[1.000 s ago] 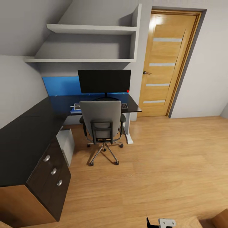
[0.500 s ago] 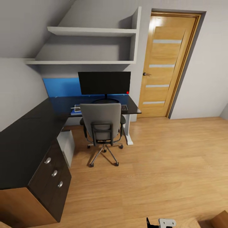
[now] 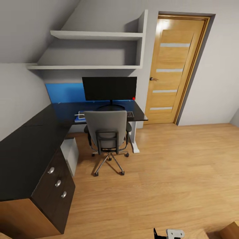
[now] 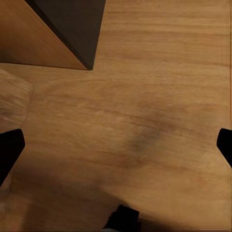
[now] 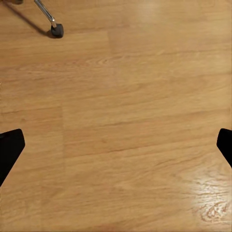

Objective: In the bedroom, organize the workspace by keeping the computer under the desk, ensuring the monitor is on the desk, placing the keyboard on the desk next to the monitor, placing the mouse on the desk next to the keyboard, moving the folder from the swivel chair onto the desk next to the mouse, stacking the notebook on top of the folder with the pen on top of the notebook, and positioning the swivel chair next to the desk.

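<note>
Only the camera has shifted; the grey swivel chair (image 3: 108, 132) stays tucked at the glossy black desk (image 3: 30, 146), hiding part of the flat blue folder (image 3: 79, 118). Both grippers (image 4: 116, 145) (image 5: 116, 145) hang spread wide over wooden floor (image 3: 172, 172).

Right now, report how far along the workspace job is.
Looks done: the monitor stands on the desk, the computer sits under it, the swivel chair is drawn up to it, and the blue folder and the keyboard lie on top. Nothing is in hand: the left tool and the right tool hang open over the floor. The chair hides the mouse, so I can't confirm it.
</note>
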Tool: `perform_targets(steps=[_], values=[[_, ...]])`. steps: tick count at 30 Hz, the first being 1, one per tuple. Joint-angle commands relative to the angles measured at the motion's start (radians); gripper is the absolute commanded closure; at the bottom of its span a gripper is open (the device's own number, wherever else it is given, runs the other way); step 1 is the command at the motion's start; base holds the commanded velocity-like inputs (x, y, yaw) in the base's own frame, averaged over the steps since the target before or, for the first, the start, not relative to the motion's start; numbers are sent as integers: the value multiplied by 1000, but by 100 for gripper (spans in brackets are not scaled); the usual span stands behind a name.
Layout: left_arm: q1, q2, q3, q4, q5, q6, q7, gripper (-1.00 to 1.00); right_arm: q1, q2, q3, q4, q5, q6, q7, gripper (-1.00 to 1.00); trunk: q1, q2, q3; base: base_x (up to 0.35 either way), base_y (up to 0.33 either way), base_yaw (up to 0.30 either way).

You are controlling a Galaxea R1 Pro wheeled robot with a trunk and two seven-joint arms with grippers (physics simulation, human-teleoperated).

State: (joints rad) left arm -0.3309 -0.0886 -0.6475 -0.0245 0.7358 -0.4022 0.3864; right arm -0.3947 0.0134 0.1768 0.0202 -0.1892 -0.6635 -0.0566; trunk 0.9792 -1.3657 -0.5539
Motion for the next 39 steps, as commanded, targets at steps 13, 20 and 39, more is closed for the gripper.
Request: perform_targets(steps=[13, 20, 39], values=[[0, -2, -8, 0, 7, 4, -44, -100, -1, 0, 9, 2, -6, -4, -5, -100, -50, 91, 40, 0, 0, 0], [0, -2, -8, 0, 7, 6, -46, -100, -1, 0, 9, 2, -6, -4, -5, -100, -77, 140, 62, 0, 0, 0], [0, -5, -7, -1, 7, 6, -43, -100, -1, 0, 9, 2, -6, -4, -5, -100, -134, 245, 109, 0, 0, 0]])
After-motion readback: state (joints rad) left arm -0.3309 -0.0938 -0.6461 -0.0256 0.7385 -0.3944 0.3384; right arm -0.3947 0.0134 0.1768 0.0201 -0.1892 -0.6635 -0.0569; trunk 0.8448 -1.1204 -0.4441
